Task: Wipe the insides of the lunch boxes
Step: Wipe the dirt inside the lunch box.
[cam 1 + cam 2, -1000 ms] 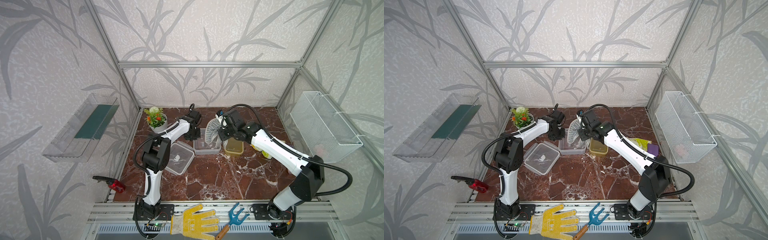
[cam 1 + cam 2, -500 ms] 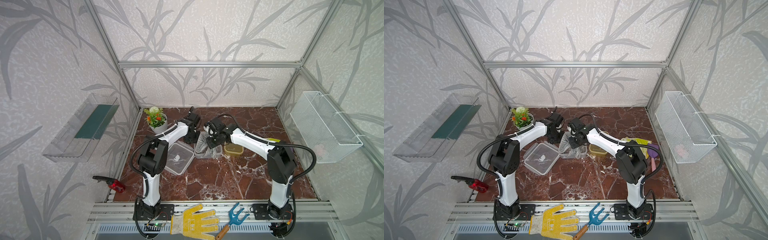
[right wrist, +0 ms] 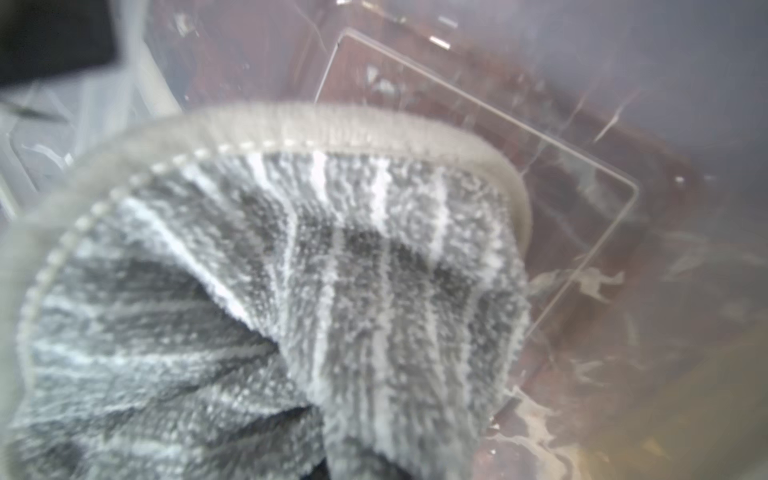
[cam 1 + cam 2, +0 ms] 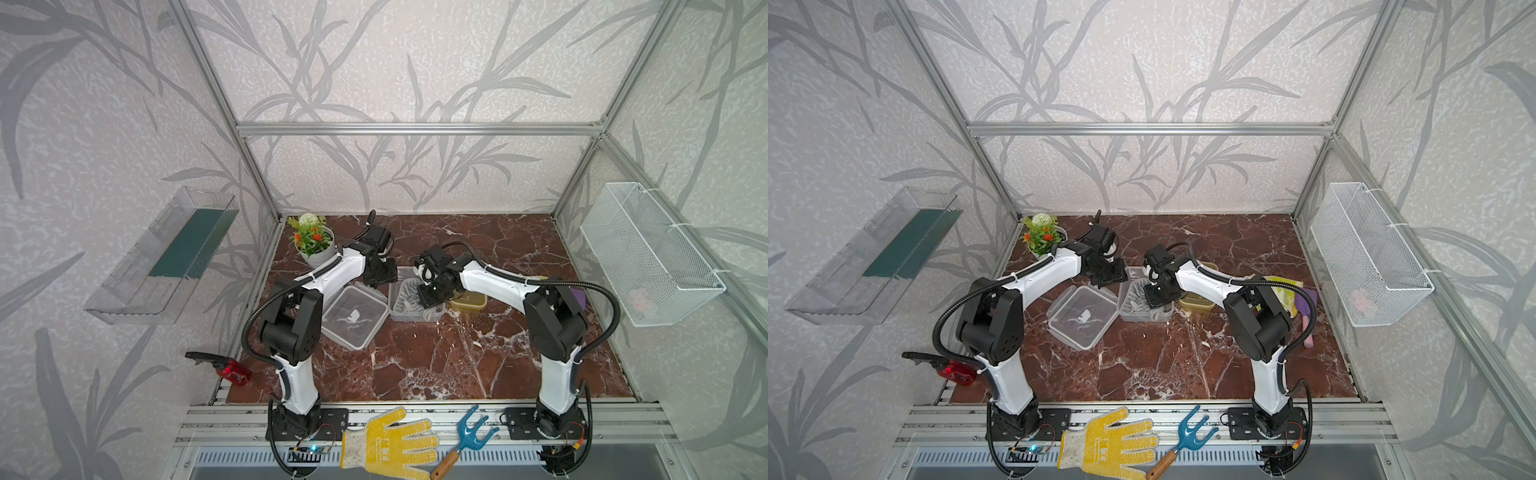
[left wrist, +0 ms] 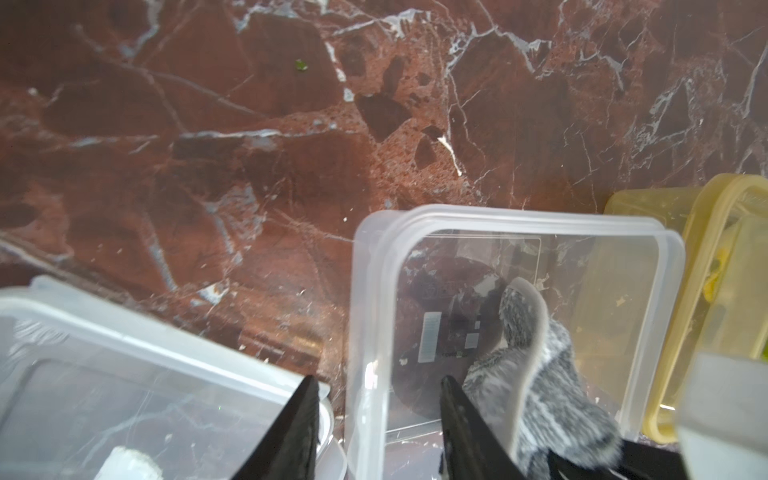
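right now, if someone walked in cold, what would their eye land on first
Probably the grey striped cloth bunched inside the open clear lunch box at mid-table, pinched by the right gripper. The left gripper stands with jaws apart astride one wall of that box, and the loose lid lies beside it. The bright yellow glove on the front rail also pops.

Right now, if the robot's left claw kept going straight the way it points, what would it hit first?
Probably the clear lunch box: the left gripper is open across its side wall, so a finger would likely meet the box floor, beside the grey striped cloth. Depth is unclear.
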`<move>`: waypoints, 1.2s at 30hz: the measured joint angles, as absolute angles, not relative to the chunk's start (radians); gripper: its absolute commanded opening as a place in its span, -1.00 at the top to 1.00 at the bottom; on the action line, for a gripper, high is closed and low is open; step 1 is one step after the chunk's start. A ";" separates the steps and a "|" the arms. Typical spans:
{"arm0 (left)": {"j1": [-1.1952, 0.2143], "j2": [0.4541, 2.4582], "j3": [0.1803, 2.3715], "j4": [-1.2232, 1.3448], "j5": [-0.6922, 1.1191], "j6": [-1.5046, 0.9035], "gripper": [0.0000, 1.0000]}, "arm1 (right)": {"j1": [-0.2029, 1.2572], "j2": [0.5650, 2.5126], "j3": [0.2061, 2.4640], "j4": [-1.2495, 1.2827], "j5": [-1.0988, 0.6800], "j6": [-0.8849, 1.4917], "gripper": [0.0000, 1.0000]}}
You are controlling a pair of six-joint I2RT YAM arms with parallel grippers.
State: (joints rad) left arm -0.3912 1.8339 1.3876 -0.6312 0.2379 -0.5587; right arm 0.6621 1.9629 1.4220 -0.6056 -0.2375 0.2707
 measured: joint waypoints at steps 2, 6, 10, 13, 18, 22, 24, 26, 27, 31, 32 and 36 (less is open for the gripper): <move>-0.376 1.811 1.365 -0.632 0.240 -0.564 0.32 | 0.651 1.963 1.404 -0.595 -0.258 0.281 1.00; -0.364 1.798 1.364 -0.638 0.241 -0.564 0.47 | 0.631 1.963 1.401 -0.592 -0.282 0.285 1.00; -0.378 1.798 1.356 -0.640 0.253 -0.561 0.49 | 0.627 1.963 1.401 -0.583 -0.309 0.289 1.00; -0.382 1.803 1.338 -0.637 0.265 -0.562 0.51 | 0.627 1.963 1.399 -0.570 -0.334 0.295 1.00; -0.382 1.816 1.332 -0.619 0.301 -0.572 0.57 | 0.635 1.966 1.402 -0.552 -0.375 0.303 1.00; -0.382 1.831 1.327 -0.597 0.327 -0.582 0.61 | 0.644 1.997 1.425 -0.545 -0.407 0.312 1.00; -0.382 1.837 1.317 -0.585 0.340 -0.589 0.64 | 0.651 2.019 1.432 -0.534 -0.424 0.322 1.00; -0.382 1.840 1.305 -0.569 0.353 -0.600 0.65 | 0.658 2.038 1.432 -0.521 -0.439 0.336 1.00; -0.382 1.840 1.297 -0.559 0.359 -0.606 0.65 | 0.661 2.044 1.432 -0.514 -0.446 0.348 1.00; -0.381 1.840 1.277 -0.522 0.386 -0.632 0.72 | 0.666 2.048 1.431 -0.461 -0.475 0.405 1.00; -0.380 1.840 1.273 -0.511 0.394 -0.638 0.76 | 0.670 2.052 1.431 -0.438 -0.483 0.421 1.00; -0.381 1.840 1.266 -0.492 0.410 -0.656 0.78 | 0.687 2.074 1.431 -0.352 -0.513 0.476 1.00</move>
State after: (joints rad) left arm -0.3805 1.8397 1.2663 -0.4919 0.4099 -0.6556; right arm 0.6872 2.0735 1.4315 -0.3523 -0.5125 0.4755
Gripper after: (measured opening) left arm 0.114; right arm 0.057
